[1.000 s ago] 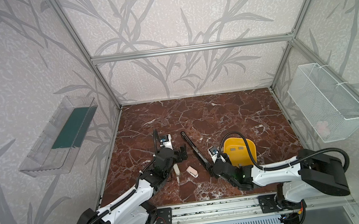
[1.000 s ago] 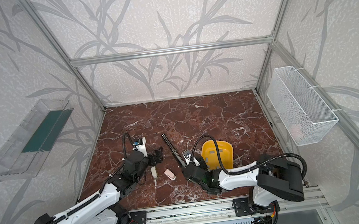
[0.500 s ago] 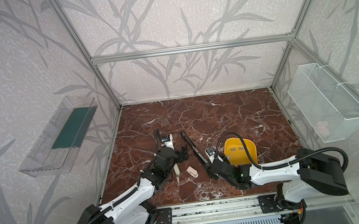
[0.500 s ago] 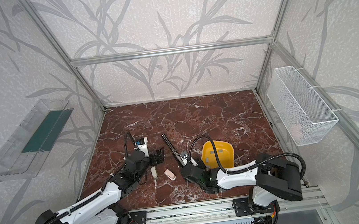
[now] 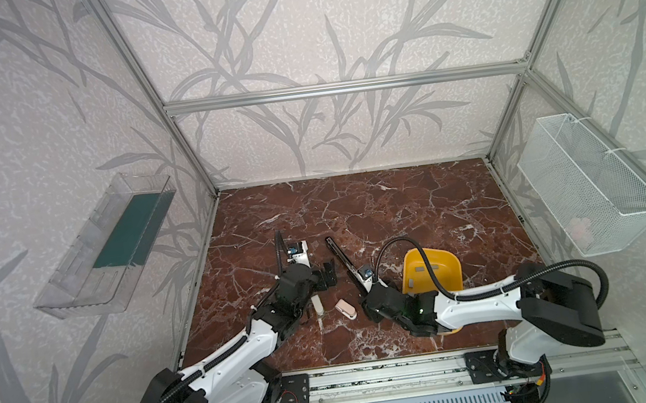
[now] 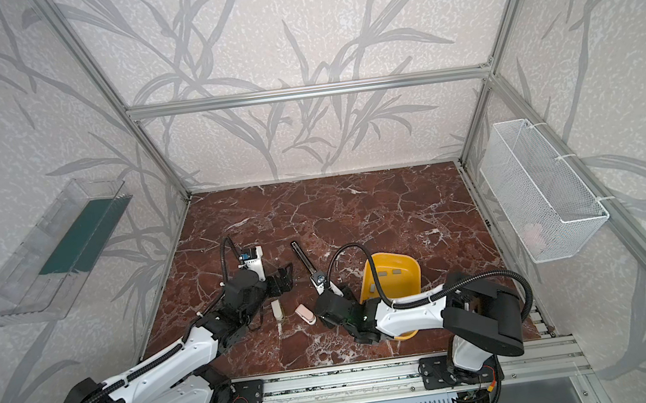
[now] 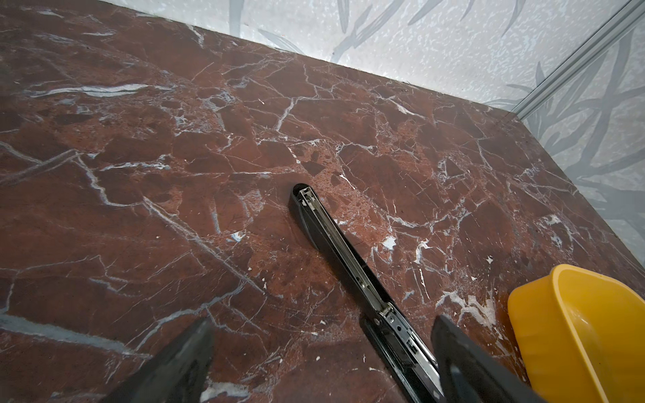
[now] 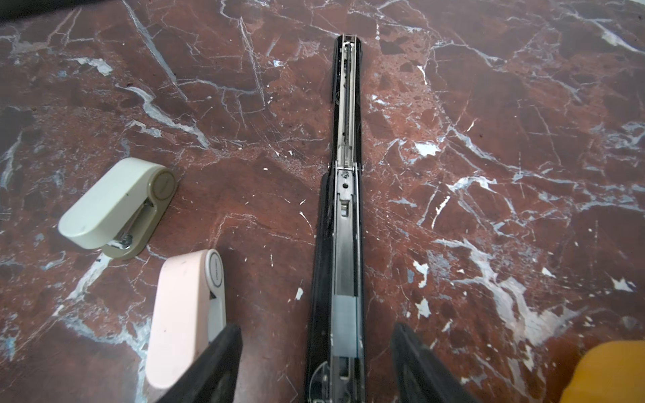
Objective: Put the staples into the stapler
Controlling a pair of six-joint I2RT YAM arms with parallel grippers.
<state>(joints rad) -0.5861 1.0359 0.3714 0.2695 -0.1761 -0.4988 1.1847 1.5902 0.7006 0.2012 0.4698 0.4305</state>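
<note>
left gripper point(image 7: 323, 324): wide open, empty | right gripper point(image 8: 316, 329): fingers apart astride opened black stapler point(image 8: 345, 174), gripping nothing | staples point(image 5: 419, 269): loose in yellow bin point(image 5: 449, 268), one strip point(image 8: 343, 322) in stapler channel

Stapler point(image 8: 343, 244) end, yellow bin point(image 8: 610, 373) cut by frame.

Illegible; perhaps lettering on pink stapler point(image 8: 185, 314)
</note>
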